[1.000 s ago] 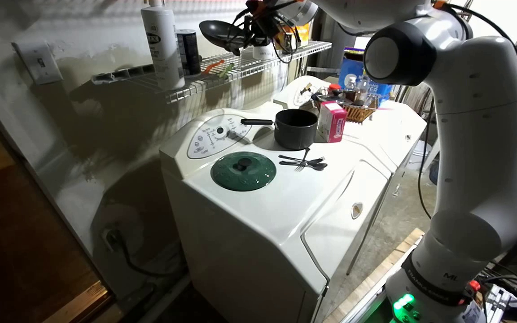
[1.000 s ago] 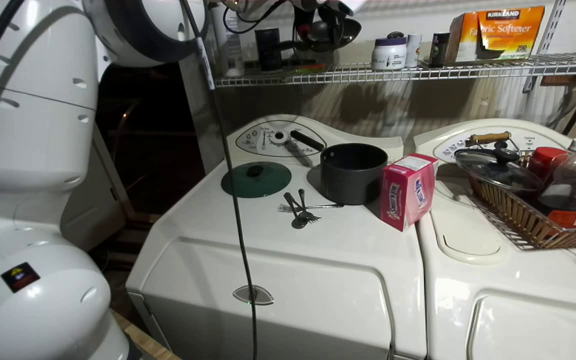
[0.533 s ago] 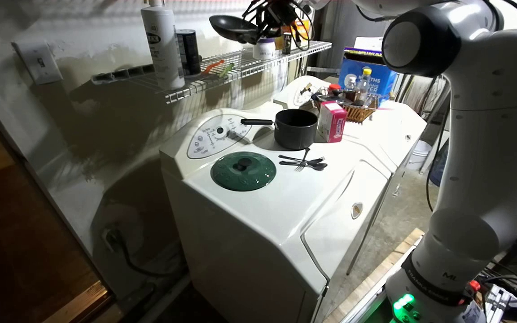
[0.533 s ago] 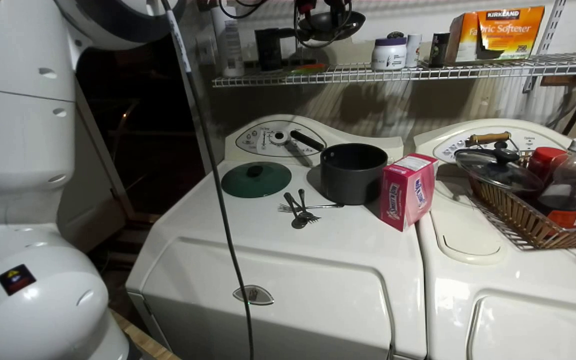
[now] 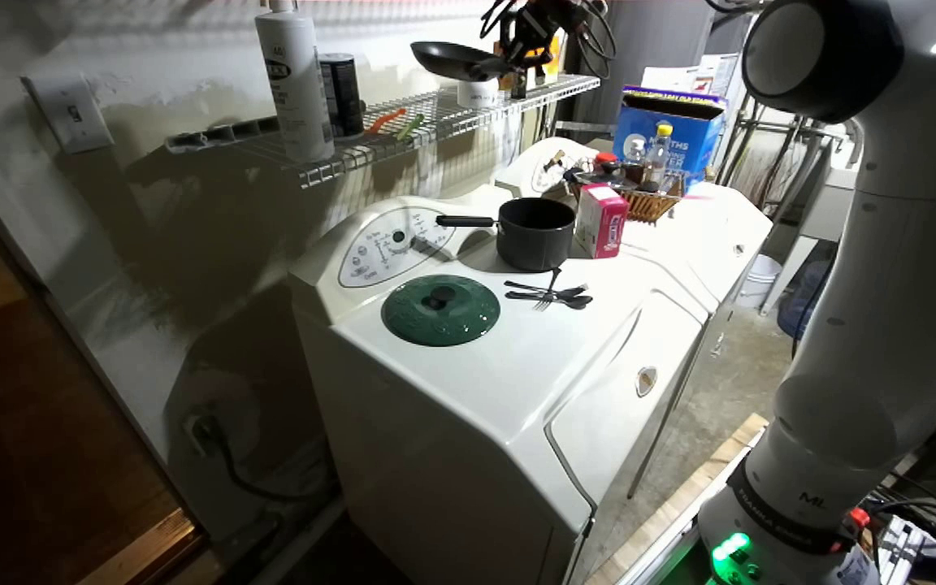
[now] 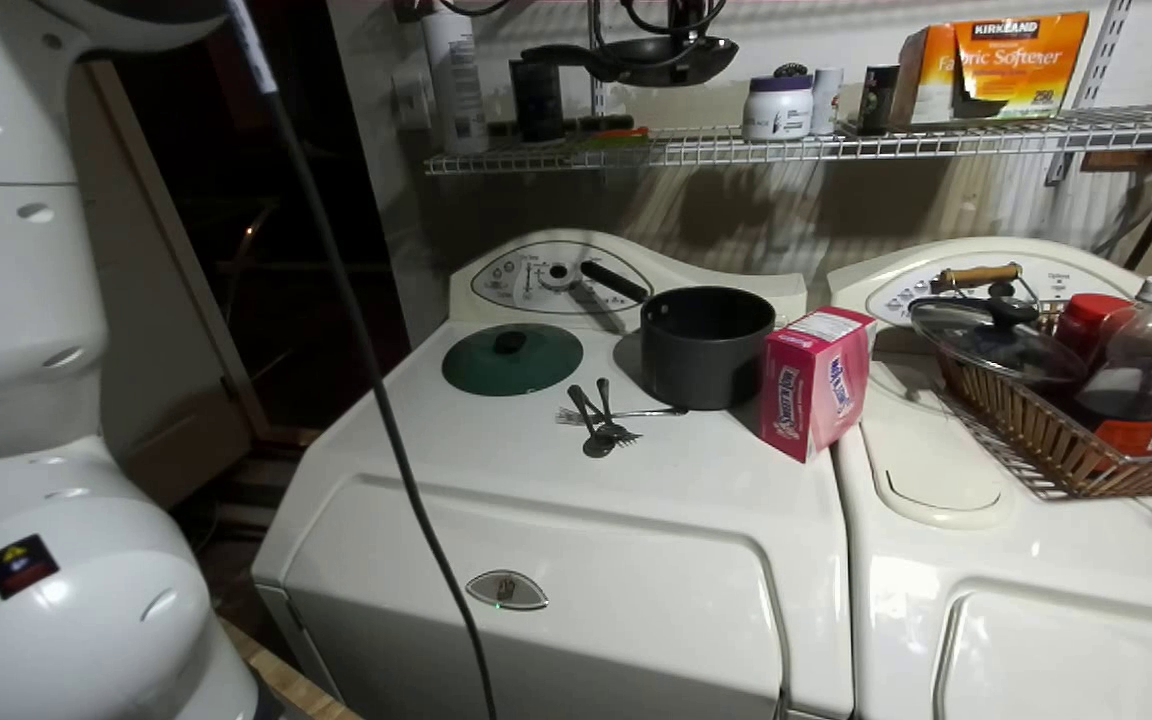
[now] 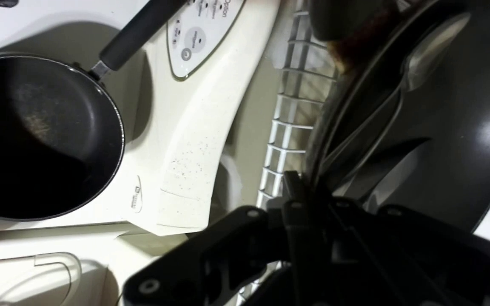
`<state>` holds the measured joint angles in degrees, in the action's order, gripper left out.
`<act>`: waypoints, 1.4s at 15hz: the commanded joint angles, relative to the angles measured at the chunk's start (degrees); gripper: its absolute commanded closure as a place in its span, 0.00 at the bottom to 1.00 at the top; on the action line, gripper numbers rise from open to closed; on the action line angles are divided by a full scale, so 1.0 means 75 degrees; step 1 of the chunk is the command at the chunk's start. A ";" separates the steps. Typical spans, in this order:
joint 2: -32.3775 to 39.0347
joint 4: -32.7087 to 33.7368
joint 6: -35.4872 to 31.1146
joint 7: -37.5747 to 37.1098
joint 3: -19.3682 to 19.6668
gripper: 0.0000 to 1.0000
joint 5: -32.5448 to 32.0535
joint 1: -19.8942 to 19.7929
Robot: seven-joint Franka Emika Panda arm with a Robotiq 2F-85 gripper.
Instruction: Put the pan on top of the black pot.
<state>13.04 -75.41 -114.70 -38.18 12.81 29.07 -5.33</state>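
Observation:
The pan [image 5: 445, 62] is shallow and dark with a handle. It hangs in the air at shelf height, nearly level in an exterior view [image 6: 661, 64]. My gripper [image 5: 509, 63] is shut on the pan's rim; in the wrist view the rim runs between the fingertips [image 7: 309, 182], and the pan's inside [image 7: 453, 123] fills the right. The black pot [image 5: 535, 237] stands upright on the white machine, lower than the pan; it also shows in an exterior view [image 6: 706, 350]. Its open mouth [image 7: 49, 140] is at the left of the wrist view, apart from the pan.
A wire shelf [image 6: 696, 150] with bottles and jars runs along the wall behind the pan. A green lid [image 5: 440, 310], black cutlery [image 5: 549, 296] and a pink box [image 6: 816, 385] lie round the pot. A basket [image 6: 1026, 430] stands beyond the box.
My gripper and the held pan have moved right in an exterior view. The pan has turned more level, and its handle shows more clearly. The pot has not moved.

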 commanded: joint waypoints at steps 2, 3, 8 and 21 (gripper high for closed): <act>-0.1461 -0.1835 -0.0531 0.0103 0.0159 0.98 -0.0515 0.0119; -0.1703 -0.2196 -0.0645 0.0077 0.0175 0.98 -0.0692 0.0127; -0.2596 -0.3881 -0.1778 0.0065 -0.0088 0.98 -0.1191 -0.0197; -0.2433 -0.5967 -0.4762 -0.0973 -0.0154 0.98 -0.0577 -0.0572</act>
<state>-4.45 -117.84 -146.60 -41.02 13.12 23.36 -8.91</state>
